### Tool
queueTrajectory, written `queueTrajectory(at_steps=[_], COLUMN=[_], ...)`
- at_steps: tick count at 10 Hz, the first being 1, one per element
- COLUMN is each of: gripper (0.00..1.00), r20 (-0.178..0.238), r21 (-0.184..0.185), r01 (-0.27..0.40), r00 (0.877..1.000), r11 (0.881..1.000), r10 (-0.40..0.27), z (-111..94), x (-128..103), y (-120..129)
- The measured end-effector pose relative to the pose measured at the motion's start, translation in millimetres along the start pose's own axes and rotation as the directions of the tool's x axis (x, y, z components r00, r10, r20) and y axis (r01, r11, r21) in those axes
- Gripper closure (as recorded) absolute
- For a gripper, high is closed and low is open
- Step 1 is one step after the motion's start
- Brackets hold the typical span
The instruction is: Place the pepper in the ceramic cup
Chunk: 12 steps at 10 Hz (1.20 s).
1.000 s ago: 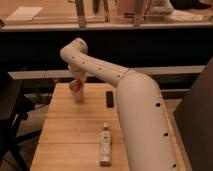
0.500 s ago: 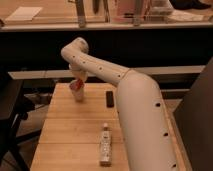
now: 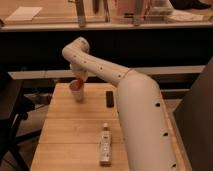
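The ceramic cup (image 3: 76,93), small and pale, stands upright at the far left of the wooden table (image 3: 75,130). The orange-red pepper (image 3: 74,83) shows right at the cup's rim, directly under the end of my gripper (image 3: 78,80). My white arm reaches in from the lower right and bends down over the cup. I cannot make out whether the pepper is in the gripper's hold or resting in the cup. The pepper's lower part is hidden.
A small black block (image 3: 110,98) lies to the right of the cup. A clear bottle with a white cap (image 3: 105,145) lies near the table's front. A dark chair (image 3: 12,115) stands off the left edge; a dark counter runs behind.
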Motion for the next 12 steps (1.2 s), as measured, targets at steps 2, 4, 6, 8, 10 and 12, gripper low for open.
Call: queueTrajectory(at_steps=[2, 4, 6, 8, 10, 12], gripper=[0.89, 0.89, 0.89, 0.89, 0.87, 0.76], r20=[-0.001, -0.004, -0.005, -0.005, -0.005, -0.006], r21=[0.002, 0.006, 0.011, 0.015, 0.021, 0.025], r01=[-0.003, -0.007, -0.012, -0.017, -0.023, -0.029], r00=[1.000, 1.000, 1.000, 1.000, 1.000, 1.000], r11=[1.000, 1.000, 1.000, 1.000, 1.000, 0.999], r10=[0.003, 0.007, 0.012, 0.017, 0.023, 0.029], z=[0.7, 1.2, 2.0, 2.8, 3.5, 3.5], x=[1.4, 3.5, 5.2, 6.2, 7.4, 9.2], y=[0.3, -0.1, -0.2, -0.3, -0.7, -0.4])
